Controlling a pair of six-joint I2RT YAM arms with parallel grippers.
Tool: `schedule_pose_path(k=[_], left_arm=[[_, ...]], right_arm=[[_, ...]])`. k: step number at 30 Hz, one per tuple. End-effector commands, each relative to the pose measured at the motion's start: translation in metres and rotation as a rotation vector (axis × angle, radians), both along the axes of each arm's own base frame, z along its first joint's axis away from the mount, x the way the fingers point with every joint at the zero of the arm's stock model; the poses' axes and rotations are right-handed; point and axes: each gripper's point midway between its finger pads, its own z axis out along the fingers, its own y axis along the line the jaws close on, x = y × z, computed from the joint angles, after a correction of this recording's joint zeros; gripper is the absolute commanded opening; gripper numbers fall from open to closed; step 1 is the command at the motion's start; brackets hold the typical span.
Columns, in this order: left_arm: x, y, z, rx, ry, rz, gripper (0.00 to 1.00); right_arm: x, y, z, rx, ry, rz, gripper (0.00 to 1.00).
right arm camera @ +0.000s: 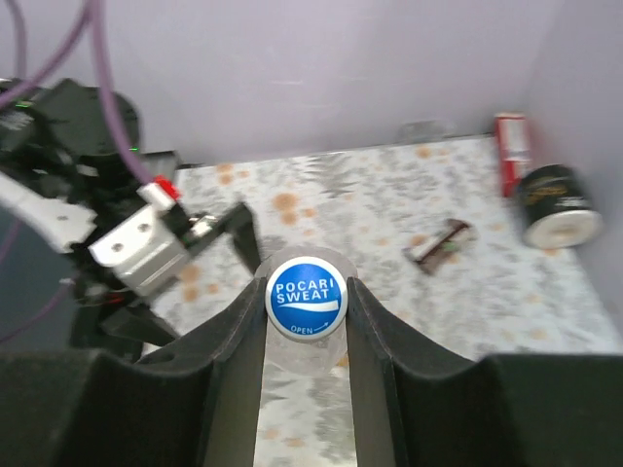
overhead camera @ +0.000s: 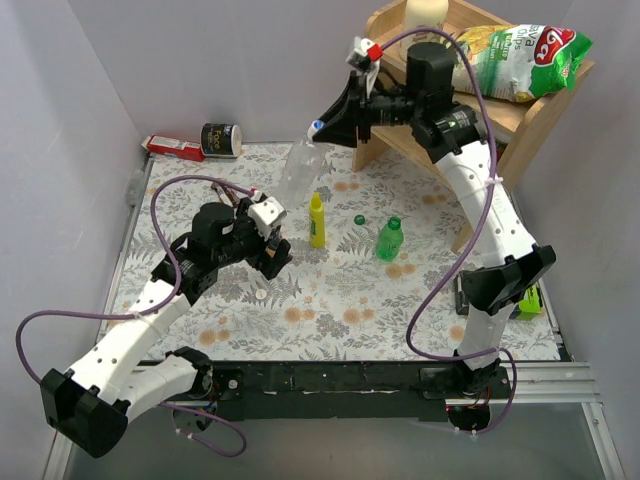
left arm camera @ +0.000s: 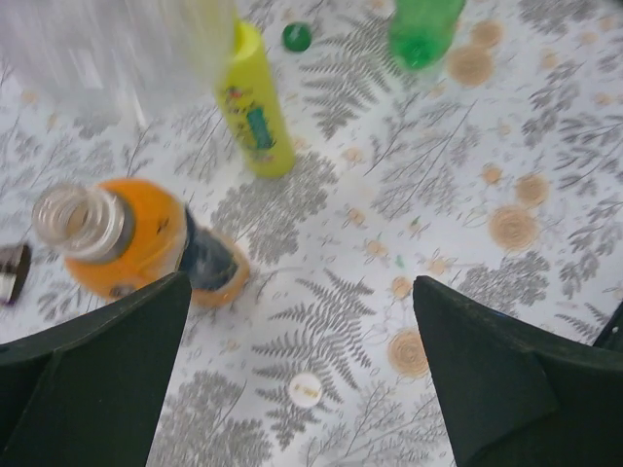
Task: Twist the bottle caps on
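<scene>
Orange bottle stands uncapped on the table, with orange liquid inside and its bare threaded neck up. Left hand hovers over it, fingers spread wide, gripping nothing. White cap lies on the table just near of the bottle. Clear bottle is at far centre, tilted, contents not discernible. Right hand is clamped on its blue cap, the right arm reaching far and to the left. Green bottle and loose green cap sit right of the yellow bottle, not touching each other.

Nozzle bottle left, cap middle, drink bottle right — bag on shelf
</scene>
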Motion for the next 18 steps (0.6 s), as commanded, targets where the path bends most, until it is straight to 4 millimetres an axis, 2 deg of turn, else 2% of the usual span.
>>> schedule_pose_path(k=[1,2,4,6,10,13,18], left_arm=[[-0.013,0.06,-0.032,0.236,0.085,0.17,0.98],[-0.022,0.066,-0.043,0.28,0.12,0.154,0.98],[-0.031,0.068,-0.05,0.31,0.134,0.112,0.98],[-0.038,0.067,-0.052,0.301,0.14,0.09,0.98],[-0.042,0.06,-0.052,0.24,0.171,0.041,0.98],[-0.04,0.063,-0.049,0.236,0.182,0.047,0.98],[-0.043,0.066,-0.048,0.24,0.201,0.032,0.98]], right_arm=[[0.044,-0.019,0.023,0.015,-0.21,-0.153,0.01],[0.053,-0.02,0.014,-0.006,-0.229,-0.182,0.01],[0.082,-0.022,-0.01,-0.068,-0.284,-0.267,0.01],[0.105,-0.027,-0.02,-0.125,-0.346,-0.344,0.01],[0.146,-0.031,-0.059,-0.233,-0.379,-0.437,0.01],[0.163,-0.033,-0.088,-0.285,-0.341,-0.465,0.01],[0.169,-0.034,-0.133,-0.354,-0.236,-0.46,0.01]])
